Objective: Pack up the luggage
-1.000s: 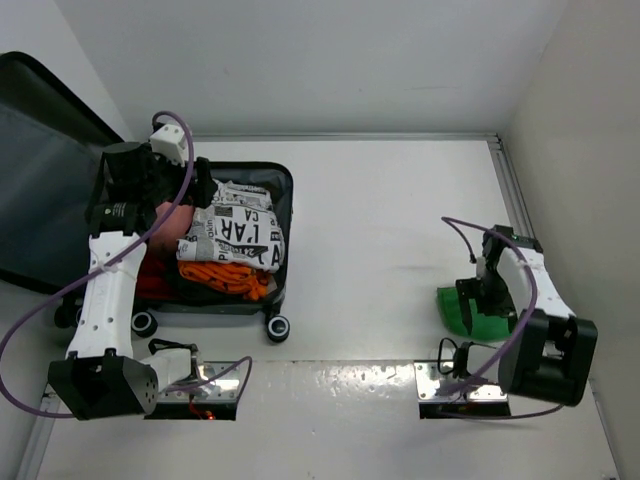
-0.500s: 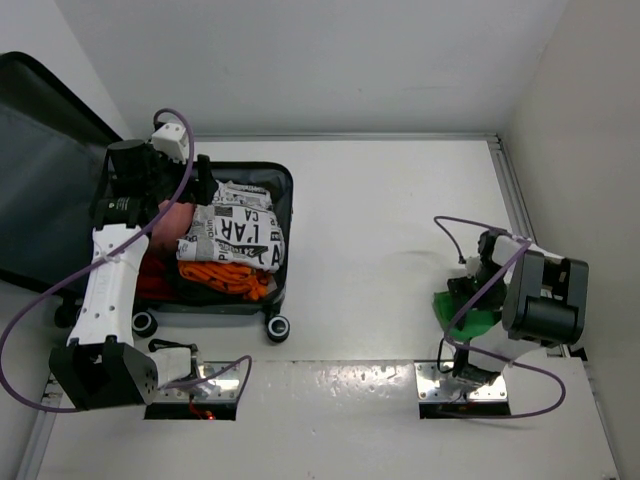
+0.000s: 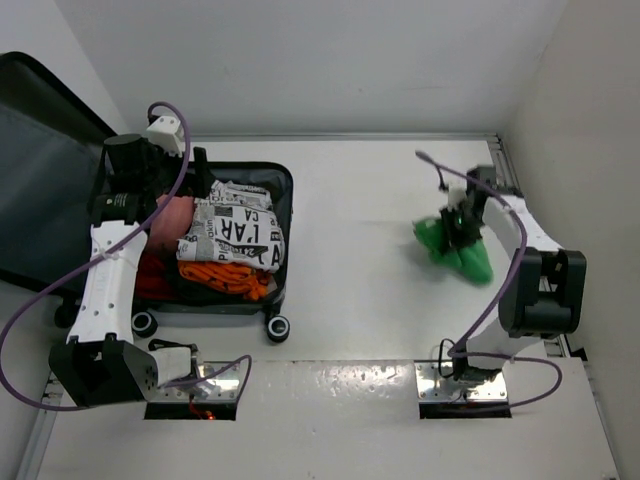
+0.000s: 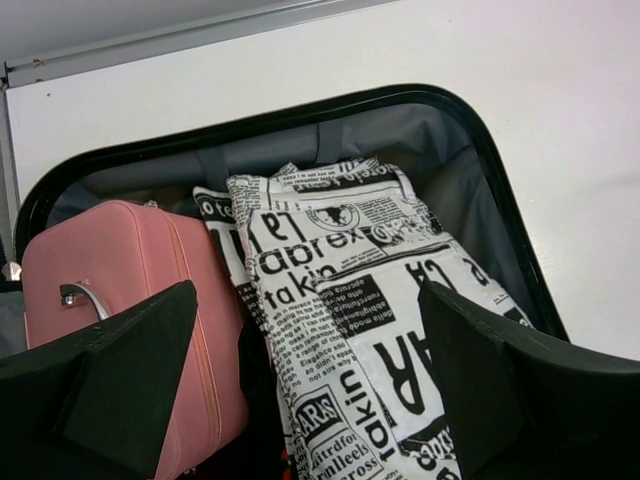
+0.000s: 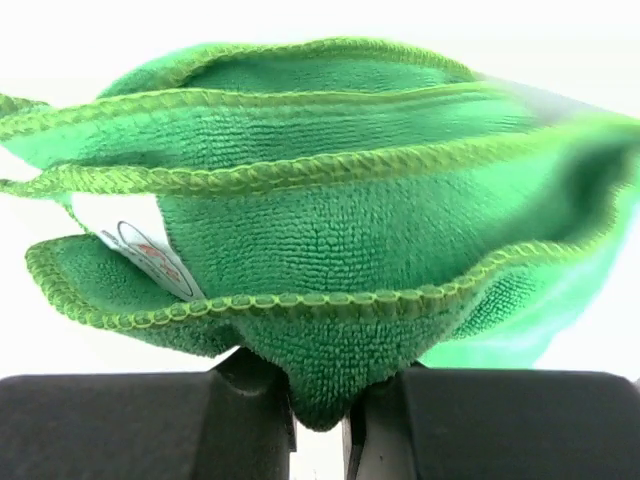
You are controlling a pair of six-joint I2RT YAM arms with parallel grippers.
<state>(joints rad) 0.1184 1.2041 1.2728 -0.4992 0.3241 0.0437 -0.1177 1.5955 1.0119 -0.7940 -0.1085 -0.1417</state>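
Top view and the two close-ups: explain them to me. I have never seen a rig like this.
Two white robot arms are bolted at the near edge of a table. The wide picture looks down from above; each close-up comes from a camera on one wrist. The left gripper hangs open over the luggage, which lies open and holds a pink box, a newspaper-print cloth and an orange item. The right gripper pinches a green cloth.

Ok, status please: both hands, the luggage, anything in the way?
Left hand open over the luggage. Right hand shut on green cloth, off to the right. Luggage open, pink box and printed cloth inside. Nothing between.
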